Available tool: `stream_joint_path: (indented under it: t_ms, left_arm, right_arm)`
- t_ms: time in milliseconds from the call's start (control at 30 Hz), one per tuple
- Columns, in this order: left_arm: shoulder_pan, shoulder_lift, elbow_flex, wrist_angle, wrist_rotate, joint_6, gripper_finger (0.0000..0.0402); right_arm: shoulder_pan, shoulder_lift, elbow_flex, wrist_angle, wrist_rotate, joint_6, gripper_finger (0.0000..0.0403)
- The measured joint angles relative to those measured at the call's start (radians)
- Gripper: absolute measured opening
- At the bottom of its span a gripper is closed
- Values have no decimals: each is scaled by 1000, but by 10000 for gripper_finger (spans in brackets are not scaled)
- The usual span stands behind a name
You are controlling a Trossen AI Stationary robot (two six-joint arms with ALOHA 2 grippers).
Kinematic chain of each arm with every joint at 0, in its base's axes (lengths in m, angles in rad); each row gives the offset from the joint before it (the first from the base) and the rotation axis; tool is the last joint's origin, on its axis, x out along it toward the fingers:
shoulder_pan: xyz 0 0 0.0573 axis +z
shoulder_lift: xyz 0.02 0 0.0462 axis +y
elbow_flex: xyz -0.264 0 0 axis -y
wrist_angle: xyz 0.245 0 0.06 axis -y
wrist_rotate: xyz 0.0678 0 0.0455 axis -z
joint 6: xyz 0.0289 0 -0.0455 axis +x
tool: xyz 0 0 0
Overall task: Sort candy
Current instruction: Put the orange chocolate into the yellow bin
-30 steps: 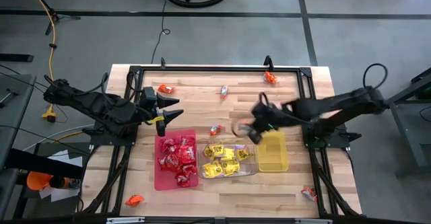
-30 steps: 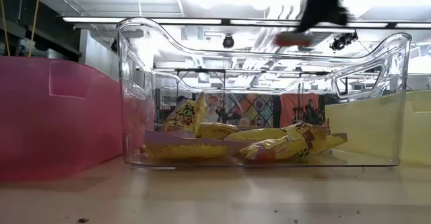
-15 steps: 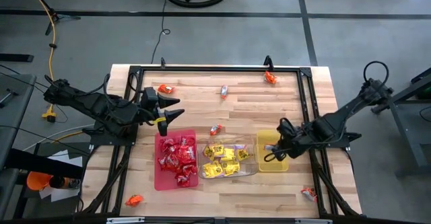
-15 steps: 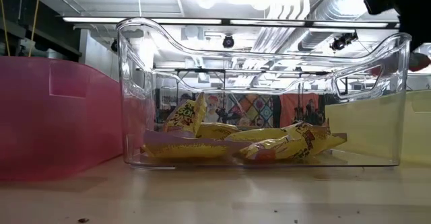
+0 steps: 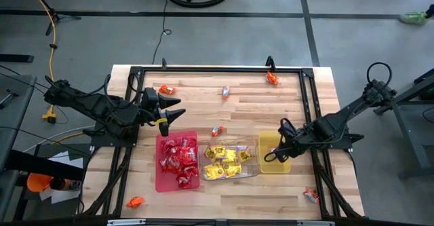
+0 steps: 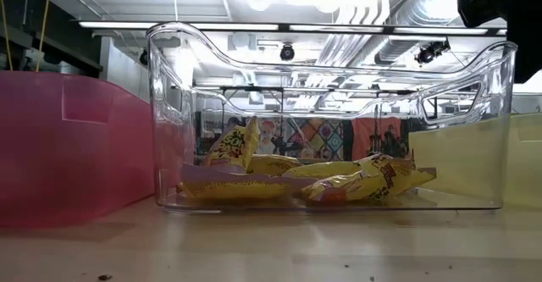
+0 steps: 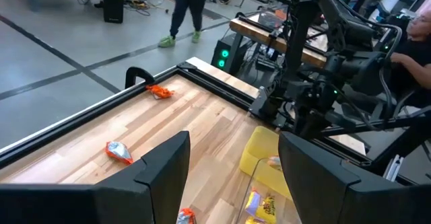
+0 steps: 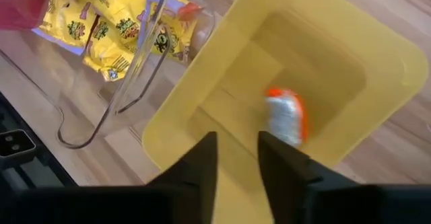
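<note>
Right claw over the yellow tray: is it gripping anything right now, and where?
Nothing is held. The right claw is open above the yellow tray, and the orange candy lies loose inside it.

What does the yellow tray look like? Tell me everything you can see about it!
The yellow tray is a see-through yellow plastic box, rectangular with rounded corners and an open top. It sits flat on the wooden table, right of the clear tray, close beside it. Inside, one small candy with a silver and orange wrapper lies on its floor; otherwise it looks empty. The right gripper hangs just above it, fingers a little apart, holding nothing.
</note>
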Motion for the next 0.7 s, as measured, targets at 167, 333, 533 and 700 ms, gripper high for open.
stream_joint_path:
  t_ms: [167, 333, 533, 700]
  left_arm:
    - [0, 0, 0, 0, 1, 0, 215]
    - [0, 0, 0, 0, 3, -18, 215]
    - [0, 0, 0, 0, 33, -24, 215]
    - [0, 0, 0, 19, 38, -25, 215]
  right_arm:
    - [0, -5, 0, 28, -9, -16, 163]
    - [0, -41, 0, 265, 49, -96, 196]
    - [1, -52, 1, 945, 230, -596, 201]
    - [0, -21, 2, 1310, 334, -1056, 201]
